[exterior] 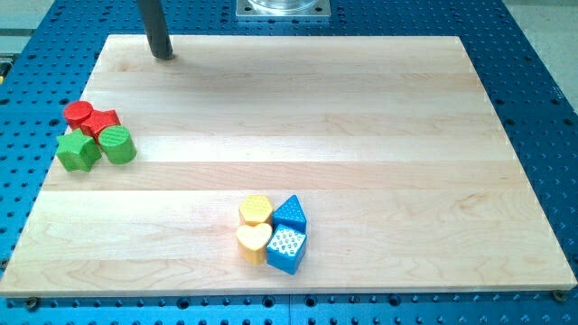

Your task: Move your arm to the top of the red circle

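The red circle (79, 113) lies near the board's left edge, in a cluster with a red star (102, 121), a green star (78, 152) and a green circle (117, 144). My tip (163, 54) rests on the board near its top left, up and to the right of the red circle, well apart from it. The dark rod rises out of the view's top.
A yellow hexagon (256, 210), a yellow heart (254, 242), a blue triangle (291, 213) and a blue block (286, 249) sit clustered at the bottom centre. The wooden board (361, 117) lies on a blue perforated table. A metal base (284, 8) stands at the top.
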